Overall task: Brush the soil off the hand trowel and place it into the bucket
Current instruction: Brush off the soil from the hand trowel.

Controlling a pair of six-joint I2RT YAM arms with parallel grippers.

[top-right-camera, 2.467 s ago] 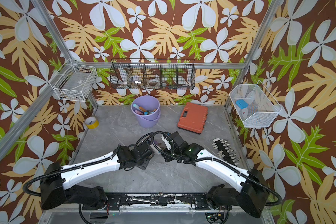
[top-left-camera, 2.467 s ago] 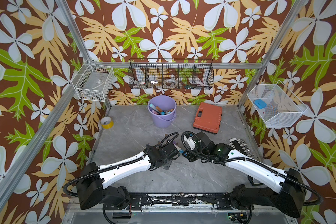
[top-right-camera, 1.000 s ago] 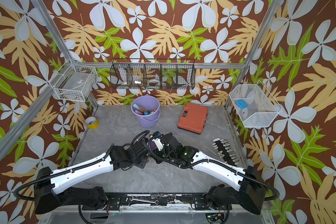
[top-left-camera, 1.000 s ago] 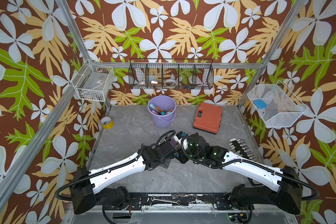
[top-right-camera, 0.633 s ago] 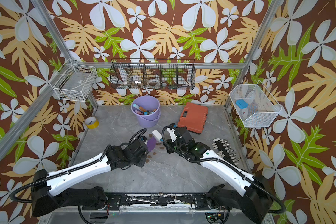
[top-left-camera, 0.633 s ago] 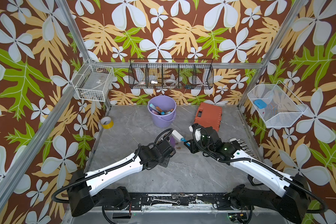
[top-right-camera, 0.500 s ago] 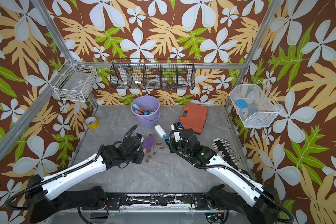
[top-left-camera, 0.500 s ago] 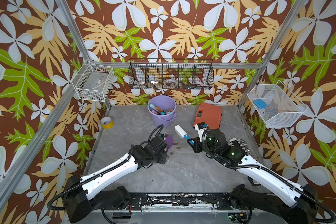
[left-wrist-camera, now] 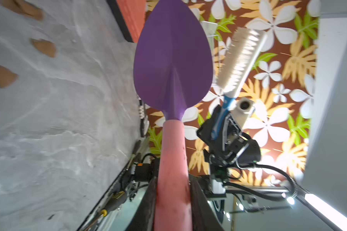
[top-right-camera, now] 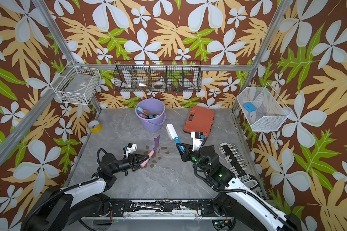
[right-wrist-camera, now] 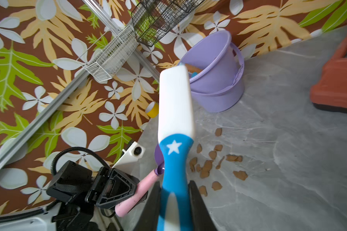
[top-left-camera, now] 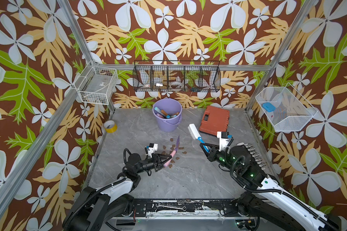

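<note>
- The left gripper (top-left-camera: pixel 164 159) is pressed together on the hand trowel (top-left-camera: pixel 175 148), its dark tapered fingers pinching the smooth, round pink handle.
- The trowel's blade is matte purple plastic, a leaf shape narrowing to a point, with a raised rib running up from the neck. The face shown in the left wrist view (left-wrist-camera: pixel 172 60) carries this rib.
- In both top views the blade shows edge-on as a thin sliver. It points toward the bucket (top-left-camera: pixel 167 125) but stays well apart from it.
- The bucket is round lavender plastic that tapers toward its base, with a thin bail handle. It stands upright near the back wall of the table (top-left-camera: pixel 178 180) and holds several coloured handles.
- The soil (top-left-camera: pixel 164 147) lies as small, flat brown blobs with ragged edges, scattered on the grey marbled table below and around the trowel.
- The right gripper (top-left-camera: pixel 205 147) is clamped on the blue handle of the brush (top-left-camera: pixel 196 136), which carries a white star.
- The brush has a long, rectangular white plastic head with rounded corners and pale, dense bristles. It is near the trowel blade and apart from it.
- An orange moulded case (top-left-camera: pixel 214 121), ribbed and with a dark latch recess, lies flat to the right of the bucket.
- A yellow tape roll (top-left-camera: pixel 110 126) sits at the table's left edge.
- A black rail of metal sockets (top-left-camera: pixel 254 156) lies along the right edge.
</note>
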